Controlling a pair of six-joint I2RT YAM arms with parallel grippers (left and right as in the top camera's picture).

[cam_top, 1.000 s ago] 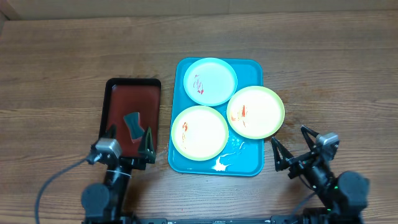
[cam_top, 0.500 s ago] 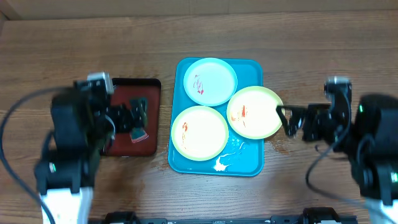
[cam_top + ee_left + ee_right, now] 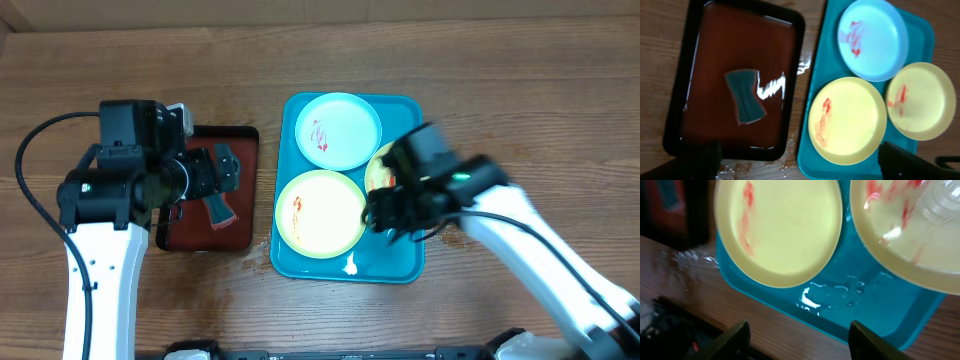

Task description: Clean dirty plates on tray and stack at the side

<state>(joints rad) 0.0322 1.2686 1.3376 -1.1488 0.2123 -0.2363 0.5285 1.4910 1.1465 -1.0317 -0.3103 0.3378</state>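
Observation:
The turquoise tray (image 3: 395,262) holds three plates with red smears. The aqua plate (image 3: 339,130) is at the back, also in the left wrist view (image 3: 871,39). A yellow-green plate (image 3: 320,213) is at the front left (image 3: 847,120) (image 3: 780,227). The second yellow-green plate (image 3: 379,168) at the right is mostly hidden by my right arm overhead and shows in the wrist views (image 3: 921,100) (image 3: 905,230). My right gripper (image 3: 398,222) (image 3: 800,345) is closing and empty above the tray. My left gripper (image 3: 215,180) (image 3: 800,165) is open and empty.
A dark red, black-rimmed tray (image 3: 237,150) (image 3: 740,40) lies left of the turquoise tray (image 3: 815,150), with a grey-green sponge (image 3: 218,208) (image 3: 744,96) in it. Water with white glare lies at the turquoise tray's front. Droplets wet the wood between the trays.
Both arms reach in from the table's front edge. The left arm now hovers over the dark red tray. The right arm has swung left over the right side of the turquoise tray.

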